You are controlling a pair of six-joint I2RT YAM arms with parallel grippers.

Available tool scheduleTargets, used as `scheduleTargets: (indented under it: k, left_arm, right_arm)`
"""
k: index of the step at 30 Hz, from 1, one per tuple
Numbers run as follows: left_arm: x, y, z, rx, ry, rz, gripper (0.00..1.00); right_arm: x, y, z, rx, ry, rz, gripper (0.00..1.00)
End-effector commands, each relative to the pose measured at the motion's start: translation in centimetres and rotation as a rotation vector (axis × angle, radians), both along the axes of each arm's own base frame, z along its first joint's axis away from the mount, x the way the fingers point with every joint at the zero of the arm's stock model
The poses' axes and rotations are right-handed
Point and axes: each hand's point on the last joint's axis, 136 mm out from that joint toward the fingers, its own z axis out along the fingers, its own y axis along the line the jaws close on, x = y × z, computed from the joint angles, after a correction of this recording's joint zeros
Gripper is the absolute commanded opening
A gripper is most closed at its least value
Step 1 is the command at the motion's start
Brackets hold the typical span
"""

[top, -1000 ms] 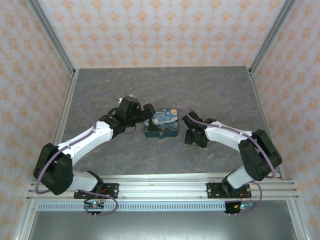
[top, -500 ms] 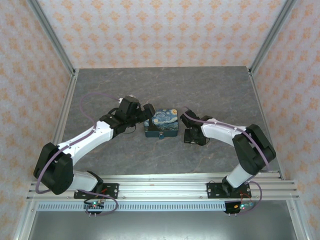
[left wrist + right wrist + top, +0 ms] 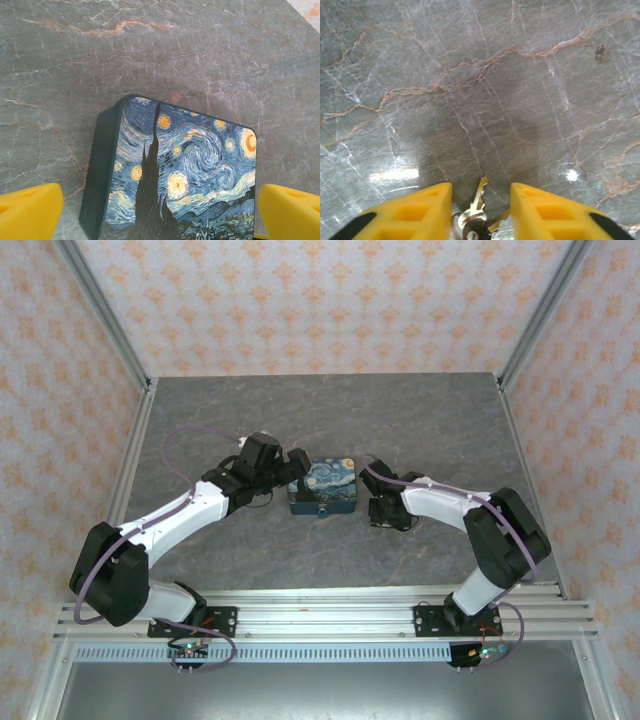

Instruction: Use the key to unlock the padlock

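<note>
The padlock point(image 3: 323, 511) was seen from above as a tiny dark, blue-tinged speck at the middle of the near side of the swirl-print box point(image 3: 190, 170); its finer details could not be made out. The box was flanked by the left gripper point(image 3: 159, 212), whose jaws were spread wide. A bunch of silver keys point(image 3: 472, 216) was lying on the marbled table point(image 3: 470, 75), bracketed by the right gripper point(image 3: 480, 192); whether they were clamped could not be told.
</note>
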Motion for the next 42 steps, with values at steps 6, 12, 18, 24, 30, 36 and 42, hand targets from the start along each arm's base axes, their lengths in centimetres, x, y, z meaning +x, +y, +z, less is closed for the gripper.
scheduleTargets:
  k: [6, 12, 18, 24, 30, 36, 42]
  left_arm:
    - [0.1, 0.3, -0.1, 0.004, 0.003, 0.001, 1.00]
    - [0.0, 0.3, -0.2, 0.004, 0.006, 0.001, 1.00]
    - [0.0, 0.3, -0.1, 0.003, 0.004, 0.001, 1.00]
    - [-0.1, 0.3, -0.3, -0.001, 0.009, 0.003, 1.00]
    - [-0.1, 0.2, -0.3, -0.004, 0.009, 0.003, 1.00]
    - [0.0, 0.2, -0.4, -0.004, 0.010, 0.003, 1.00]
    - [0.0, 0.3, -0.5, 0.001, 0.011, 0.004, 1.00]
  right_arm:
    - [-0.7, -1.0, 0.5, -0.042, 0.002, 0.009, 0.13]
    - [-0.8, -0.9, 1.1, -0.021, -0.010, 0.000, 0.04]
    - [-0.7, 0.3, 1.8, 0.060, -0.038, 0.022, 0.00]
    - [-1.0, 3.2, 2.7, 0.233, -0.061, 0.114, 0.20]
    - [-0.8, 2.6, 3.6, 0.212, -0.101, 0.109, 0.51]
    - [-0.9, 1.5, 3.0, 0.142, -0.072, 0.094, 0.47]
    - [-0.8, 1.0, 2.3, 0.084, -0.026, 0.073, 0.43]
